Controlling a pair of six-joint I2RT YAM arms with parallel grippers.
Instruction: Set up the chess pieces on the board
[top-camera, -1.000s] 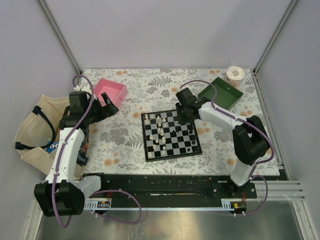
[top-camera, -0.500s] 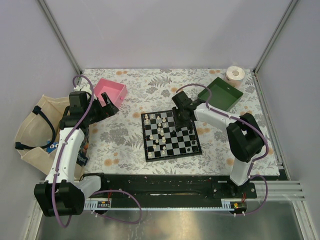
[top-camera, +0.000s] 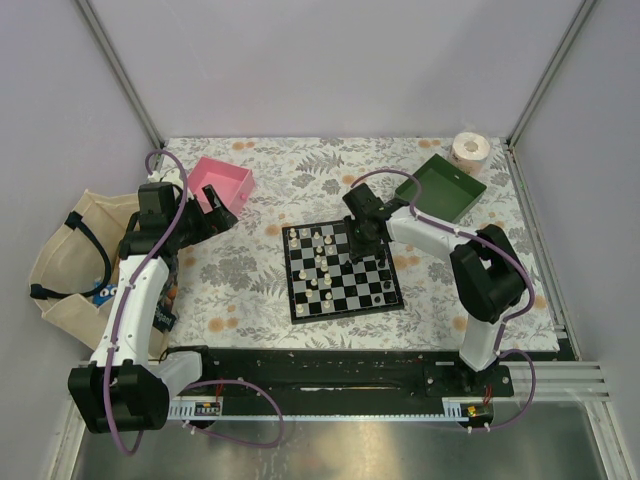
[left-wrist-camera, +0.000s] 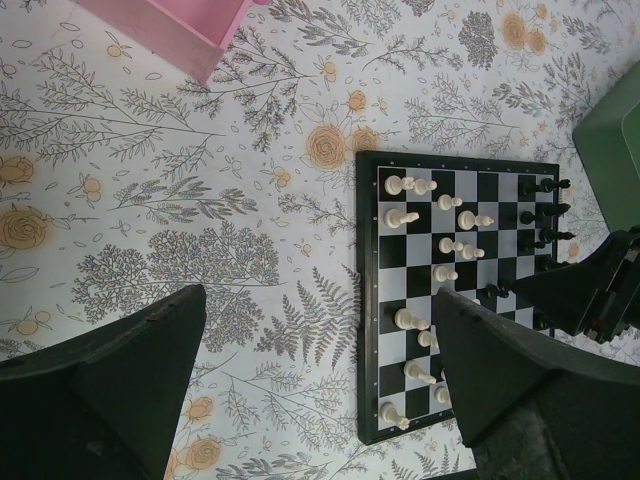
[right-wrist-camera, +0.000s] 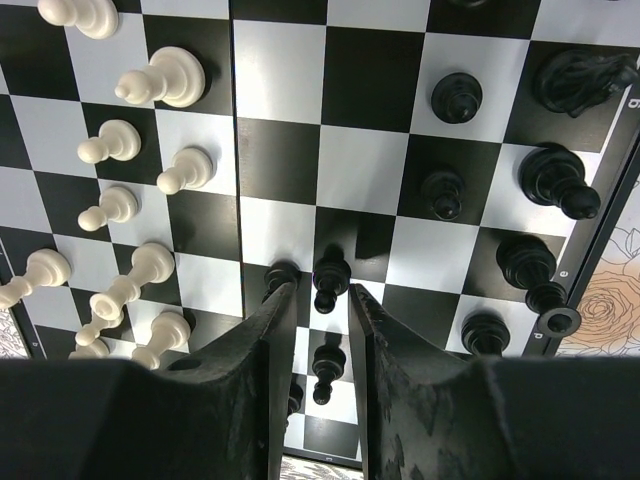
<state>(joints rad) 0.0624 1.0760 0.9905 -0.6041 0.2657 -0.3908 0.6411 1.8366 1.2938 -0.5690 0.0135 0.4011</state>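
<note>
The board lies mid-table, its black border also in the left wrist view. Cream-white chess pieces stand scattered over its left half. Black ones line its right edge. My right gripper hangs low over the far right squares. Its jaws stand a narrow way apart on either side of a black pawn, with a gap showing on the pawn's left. My left gripper hovers wide open over the flowered cloth left of the board, holding nothing.
A pink tray sits at the back left beside my left gripper. At the back right lies a green tray, with a tape roll in the corner. A cloth bag lies off the table's left edge.
My right gripper has moved left and nearer, from the board's far right corner to a spot over its far squares, jaws unchanged. The left arm has not moved.
</note>
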